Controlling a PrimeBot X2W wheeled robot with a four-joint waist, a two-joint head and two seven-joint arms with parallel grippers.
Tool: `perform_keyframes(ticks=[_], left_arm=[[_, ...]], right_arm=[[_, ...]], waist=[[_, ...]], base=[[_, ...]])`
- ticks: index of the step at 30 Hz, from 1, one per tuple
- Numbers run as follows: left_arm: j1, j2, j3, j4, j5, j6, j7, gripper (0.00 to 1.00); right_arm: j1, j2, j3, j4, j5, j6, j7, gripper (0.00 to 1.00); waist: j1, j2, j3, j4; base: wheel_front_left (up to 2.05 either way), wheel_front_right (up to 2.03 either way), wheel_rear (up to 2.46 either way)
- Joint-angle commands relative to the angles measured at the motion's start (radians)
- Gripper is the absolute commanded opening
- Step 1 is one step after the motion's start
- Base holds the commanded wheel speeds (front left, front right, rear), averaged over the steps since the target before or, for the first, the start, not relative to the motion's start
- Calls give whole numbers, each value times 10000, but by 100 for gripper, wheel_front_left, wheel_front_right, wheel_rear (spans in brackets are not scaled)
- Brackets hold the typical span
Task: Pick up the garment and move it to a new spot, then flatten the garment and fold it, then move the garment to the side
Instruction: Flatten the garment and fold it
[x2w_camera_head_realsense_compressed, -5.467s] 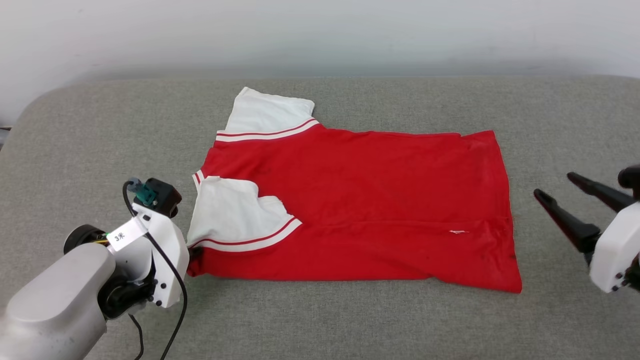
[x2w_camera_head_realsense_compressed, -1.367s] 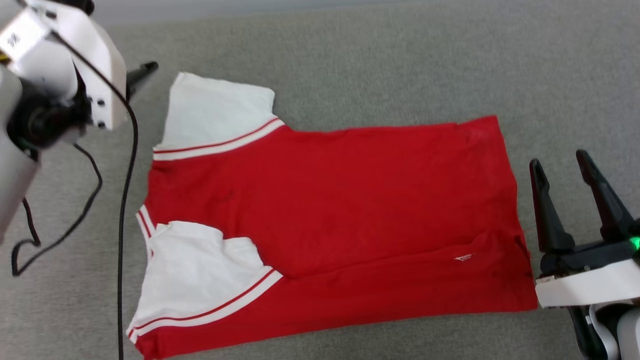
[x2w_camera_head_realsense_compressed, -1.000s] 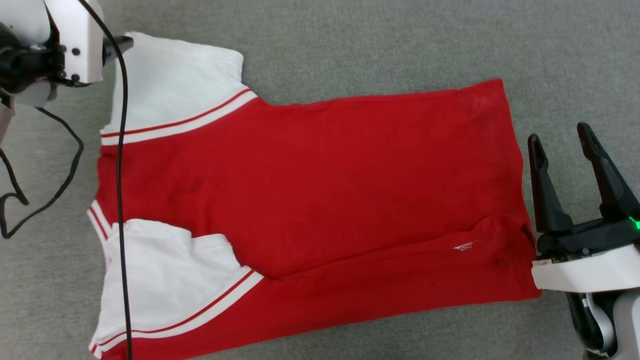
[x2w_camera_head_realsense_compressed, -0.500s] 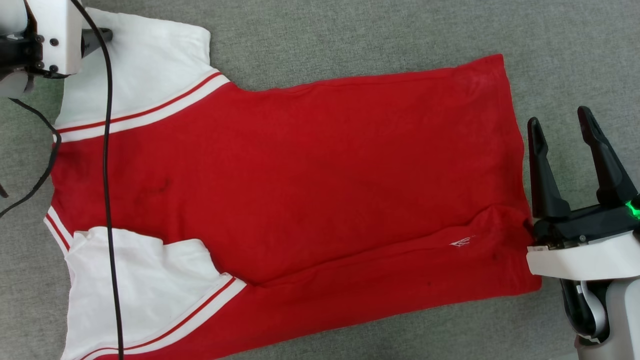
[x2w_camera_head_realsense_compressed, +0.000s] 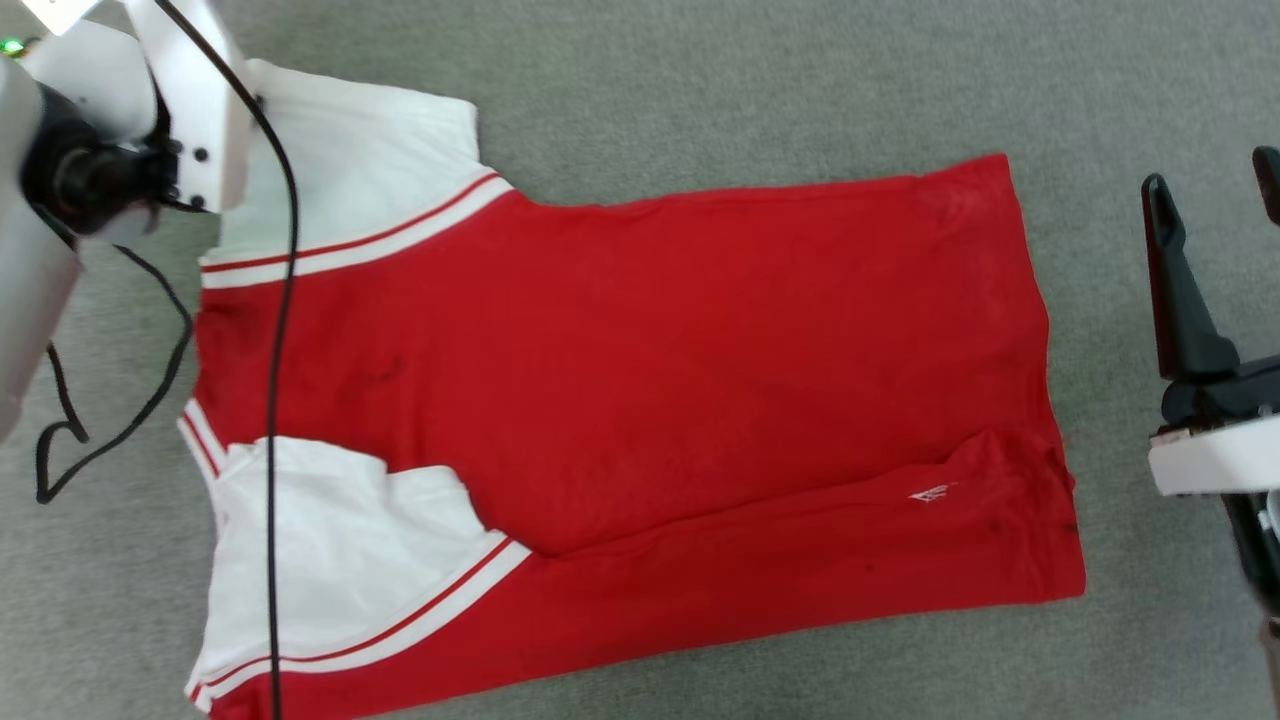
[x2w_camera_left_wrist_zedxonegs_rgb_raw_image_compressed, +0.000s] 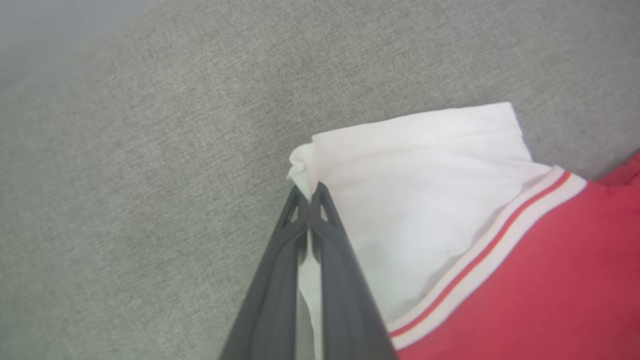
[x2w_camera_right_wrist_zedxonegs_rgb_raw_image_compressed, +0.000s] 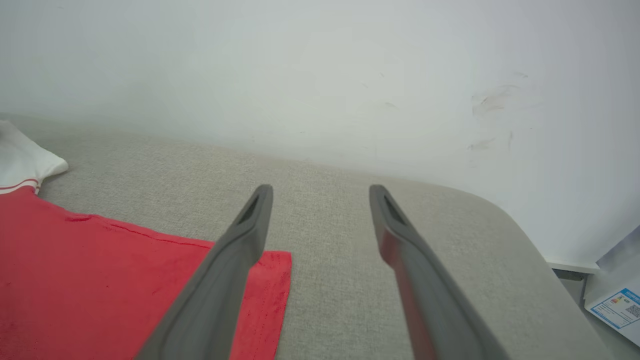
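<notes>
The garment (x2w_camera_head_realsense_compressed: 640, 380), a red jersey with white sleeves and red-white striped trim, lies spread flat on the grey cushion, plain side up; its lettering is hidden. The near sleeve (x2w_camera_head_realsense_compressed: 330, 560) is folded in over the red body. My left gripper (x2w_camera_left_wrist_zedxonegs_rgb_raw_image_compressed: 306, 192) is shut on the outer corner of the far white sleeve (x2w_camera_left_wrist_zedxonegs_rgb_raw_image_compressed: 415, 200), which bunches up at the fingertips. In the head view the left wrist housing (x2w_camera_head_realsense_compressed: 190, 100) covers that corner. My right gripper (x2w_camera_head_realsense_compressed: 1215, 190) stands open to the right of the hem (x2w_camera_head_realsense_compressed: 1040, 330), apart from it, and its fingers (x2w_camera_right_wrist_zedxonegs_rgb_raw_image_compressed: 250, 235) hold nothing.
The grey cushion (x2w_camera_head_realsense_compressed: 700, 80) stretches around the garment. A black cable (x2w_camera_head_realsense_compressed: 275, 400) hangs from the left arm across the shirt's left part. Behind the cushion is a white wall (x2w_camera_right_wrist_zedxonegs_rgb_raw_image_compressed: 300, 75). The cushion's rounded right end (x2w_camera_right_wrist_zedxonegs_rgb_raw_image_compressed: 525, 235) drops off beside a labelled box (x2w_camera_right_wrist_zedxonegs_rgb_raw_image_compressed: 617, 300).
The head camera has shifted. My left gripper has closed on the far sleeve's corner. My right gripper has drawn away to the right of the hem, still open.
</notes>
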Motion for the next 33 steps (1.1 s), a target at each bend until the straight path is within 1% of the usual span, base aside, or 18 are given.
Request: perform_keyframes(ticks=[1,4,7,11,14,17,20,22,24,26,27,29,33], left_arm=[[237,-49,-72,-182,89,-61,-338,0],[469,-85,-169,-522,104,-93,-811,0],[693,-70,-122,-898,53,-104,-1314,0],[995,91,-255,-1377,242,-105,-1707,0],[1163,127,-247,-1754,270,-73,-1963,0],[1347,164,-296,-2102,382,6,-2167,0],[1455,101,-286,-2470,415,100,-2394,0],[1527,89,-283,-2691,460,156,-2520,0],[1562,85,-296,-2929,517,209,-2647,0],[1577,77,-299,-3036,547,224,-2698,0],[1594,44,-289,-3243,569,271,-2807,0],[1602,55,-305,-3413,641,297,-2889,0],[1512,37,-293,-3663,697,319,-3010,0]], right_arm=[[-235,-438,234,-27,316,-9,611,100],[-683,-1222,494,-19,864,-10,1713,100],[-1187,-2143,1034,179,1577,-10,3167,100],[-2067,-3262,1844,626,2657,-10,5228,100],[-2744,-3910,2473,1047,3367,-9,6670,100],[-3436,-4354,3106,1478,3946,-10,7999,100],[-4018,-4639,3660,1977,4263,-10,8975,100],[-4343,-4653,3964,2359,4513,-9,9483,100],[-4683,-4644,4225,2722,4521,-9,9810,100],[-4801,-4593,4326,2931,4539,-10,9907,100],[-5016,-4448,4457,3342,4587,-9,9979,100],[-5210,-4335,4608,3743,4572,-9,9979,100],[-5476,-4067,4931,4480,4541,-9,9735,100]], waist=[[-1,0,-450,347],[-1,0,-728,565],[-1,0,-900,756],[-1,0,-1028,966],[-1,0,-1071,1136],[-1,0,-1069,1310],[-1,0,-1020,1468],[-1,0,-962,1560],[-1,0,-874,1652],[-1,0,-825,1702],[-1,0,-712,1806],[-1,0,-603,1902],[-1,0,-392,2077]], base=[[0,0,0],[0,0,0],[0,0,0],[0,0,0],[0,0,0],[0,0,0],[0,0,0],[0,0,0],[0,0,0],[0,0,0],[0,0,0],[0,0,0],[0,0,0]])
